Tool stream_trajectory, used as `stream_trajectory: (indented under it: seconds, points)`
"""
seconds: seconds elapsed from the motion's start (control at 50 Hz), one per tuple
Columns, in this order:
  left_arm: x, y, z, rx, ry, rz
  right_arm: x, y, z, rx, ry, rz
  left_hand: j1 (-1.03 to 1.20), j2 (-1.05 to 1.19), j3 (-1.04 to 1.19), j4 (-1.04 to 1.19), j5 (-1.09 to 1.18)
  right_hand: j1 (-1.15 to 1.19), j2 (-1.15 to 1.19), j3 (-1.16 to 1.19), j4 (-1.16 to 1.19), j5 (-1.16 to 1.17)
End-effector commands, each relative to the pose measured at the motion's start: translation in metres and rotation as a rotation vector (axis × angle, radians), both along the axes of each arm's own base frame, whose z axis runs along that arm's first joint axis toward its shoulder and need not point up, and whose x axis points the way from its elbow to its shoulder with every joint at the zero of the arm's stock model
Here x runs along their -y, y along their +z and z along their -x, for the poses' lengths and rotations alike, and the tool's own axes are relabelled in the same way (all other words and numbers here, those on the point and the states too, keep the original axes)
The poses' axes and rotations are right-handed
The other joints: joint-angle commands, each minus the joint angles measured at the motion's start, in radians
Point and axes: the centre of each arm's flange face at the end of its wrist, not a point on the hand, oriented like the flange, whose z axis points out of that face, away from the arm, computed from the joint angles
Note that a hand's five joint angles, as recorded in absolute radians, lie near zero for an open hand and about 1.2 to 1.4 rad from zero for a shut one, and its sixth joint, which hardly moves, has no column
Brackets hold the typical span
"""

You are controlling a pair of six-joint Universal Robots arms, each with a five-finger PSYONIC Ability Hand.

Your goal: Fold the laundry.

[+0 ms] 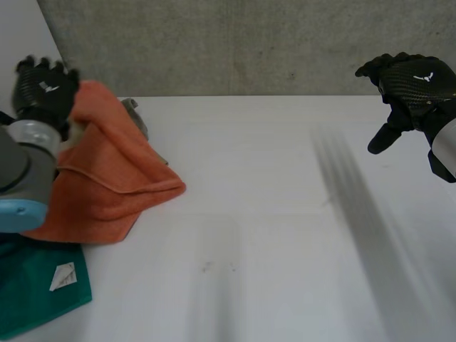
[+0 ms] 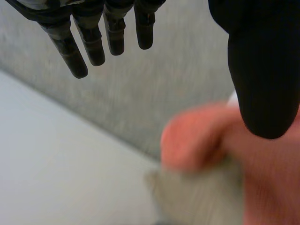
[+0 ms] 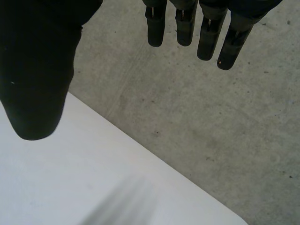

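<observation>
An orange cloth (image 1: 107, 174) lies loosely bunched at the left of the white table (image 1: 285, 214), and its upper part rises toward my left hand (image 1: 43, 89). That hand hovers at the cloth's far left edge with its fingers (image 2: 93, 42) straight and spread from the thumb (image 2: 262, 70). The orange cloth (image 2: 211, 140) lies just beyond the thumb, and nothing sits between thumb and fingers. A grey cloth (image 1: 135, 114) peeks out from under the orange one. My right hand (image 1: 413, 82) hangs open above the table's far right, its fingers (image 3: 187, 28) straight and empty.
A folded teal cloth (image 1: 35, 285) with a white label lies at the near left corner, partly under my left arm. A grey concrete floor shows beyond the table's far edge.
</observation>
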Motion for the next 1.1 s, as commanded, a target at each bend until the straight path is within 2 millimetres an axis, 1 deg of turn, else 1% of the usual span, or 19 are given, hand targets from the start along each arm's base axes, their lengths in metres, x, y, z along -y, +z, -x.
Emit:
stream_trajectory:
  seconds: [0.02, 0.12, 0.34, 0.4, 0.44, 0.5, 0.56, 0.6, 0.66, 0.72, 0.76, 0.86, 0.92, 0.98, 1.0, 1.02, 1.04, 1.06, 1.1]
  points:
    - [0.019, -0.043, -0.018, 0.054, -0.012, -0.107, 0.001, -0.005, 0.000, -0.004, 0.000, -0.014, -0.002, -0.024, -0.030, -0.025, -0.028, -0.012, -0.038, -0.032, -0.053, -0.067]
    - [0.017, -0.072, -0.009, 0.058, -0.096, -0.201, 0.000, -0.006, 0.000, -0.005, 0.000, -0.020, 0.001, -0.021, -0.027, -0.022, -0.025, -0.012, -0.038, -0.032, -0.053, -0.067]
    - [0.031, -0.091, -0.003, -0.018, -0.127, -0.231, 0.001, -0.008, 0.000, -0.016, 0.001, -0.021, 0.132, 0.111, 0.105, 0.110, 0.107, -0.012, -0.038, -0.032, -0.053, -0.067]
    - [0.036, -0.095, -0.002, -0.027, -0.134, -0.234, 0.001, -0.008, 0.000, -0.016, 0.001, -0.021, 0.603, 0.582, 0.576, 0.581, 0.578, -0.012, -0.038, -0.032, -0.053, -0.067]
    - [0.038, -0.095, 0.000, -0.028, -0.140, -0.228, 0.001, -0.008, 0.000, -0.016, -0.001, -0.021, 1.194, 1.173, 1.167, 1.172, 1.169, -0.012, -0.038, -0.032, -0.053, -0.067]
    - [0.036, -0.090, 0.006, -0.035, -0.148, -0.216, 0.001, -0.009, 0.000, -0.017, -0.001, -0.023, 1.198, 1.176, 1.171, 1.176, 1.173, -0.012, -0.038, -0.032, -0.053, -0.067]
    - [0.024, -0.056, 0.031, -0.062, -0.213, -0.139, 0.004, -0.012, 0.000, -0.018, -0.001, -0.030, 1.198, 1.176, 1.171, 1.176, 1.173, -0.012, -0.038, -0.032, -0.053, -0.067]
    - [0.004, -0.005, 0.055, -0.133, -0.291, -0.028, 0.005, -0.013, 0.000, -0.021, -0.004, -0.034, 1.198, 1.176, 1.171, 1.176, 1.173, -0.012, -0.038, -0.032, -0.053, -0.067]
    - [-0.024, 0.041, 0.077, -0.252, -0.385, 0.058, 0.006, -0.013, 0.000, -0.026, -0.008, -0.030, 1.198, 1.176, 1.171, 1.176, 1.173, -0.012, -0.038, -0.032, -0.053, -0.067]
    - [-0.043, 0.057, 0.095, -0.332, -0.461, 0.069, 0.007, -0.011, 0.001, -0.034, -0.013, -0.022, 1.198, 1.176, 1.171, 1.176, 1.173, -0.012, -0.038, -0.032, -0.053, -0.067]
    - [-0.068, 0.061, 0.122, -0.404, -0.560, 0.039, 0.008, -0.008, 0.003, -0.037, -0.022, -0.008, 1.198, 1.176, 1.171, 1.176, 1.173, -0.012, -0.038, -0.032, -0.053, -0.067]
    - [-0.113, 0.033, 0.167, -0.446, -0.682, -0.103, 0.009, 0.000, 0.004, -0.033, -0.027, 0.013, 1.198, 1.176, 1.171, 1.176, 1.173, -0.012, -0.038, -0.032, -0.053, -0.067]
    - [-0.136, -0.020, 0.194, -0.409, -0.705, -0.270, 0.010, 0.002, 0.004, -0.031, -0.028, 0.021, 1.198, 1.176, 1.171, 1.176, 1.173, -0.012, -0.038, -0.032, -0.053, -0.067]
    - [-0.152, -0.050, 0.209, -0.386, -0.731, -0.362, 0.011, 0.001, 0.004, -0.033, -0.028, 0.019, 1.198, 1.176, 1.171, 1.176, 1.173, -0.012, -0.038, -0.032, -0.053, -0.067]
    - [-0.155, -0.055, 0.212, -0.383, -0.741, -0.378, 0.011, -0.001, 0.004, -0.034, -0.028, 0.014, 1.068, 1.046, 1.040, 1.045, 1.042, -0.012, -0.038, -0.032, -0.053, -0.067]
    - [-0.159, -0.059, 0.215, -0.382, -0.752, -0.394, 0.012, -0.004, 0.003, -0.036, -0.025, 0.002, 0.505, 0.484, 0.478, 0.483, 0.480, -0.012, -0.038, -0.032, -0.053, -0.067]
    - [-0.160, -0.059, 0.216, -0.381, -0.752, -0.392, 0.012, -0.004, 0.003, -0.037, -0.023, -0.001, 0.247, 0.225, 0.220, 0.225, 0.222, -0.012, -0.038, -0.032, -0.053, -0.067]
    - [-0.159, -0.057, 0.215, -0.383, -0.751, -0.387, 0.011, -0.006, 0.003, -0.038, -0.022, -0.005, 0.058, 0.037, 0.031, 0.036, 0.033, -0.012, -0.038, -0.032, -0.053, -0.067]
    - [-0.156, -0.048, 0.214, -0.400, -0.746, -0.363, 0.013, -0.012, 0.003, -0.044, -0.021, -0.029, -0.008, -0.030, -0.036, -0.031, -0.034, -0.012, -0.038, -0.032, -0.053, -0.067]
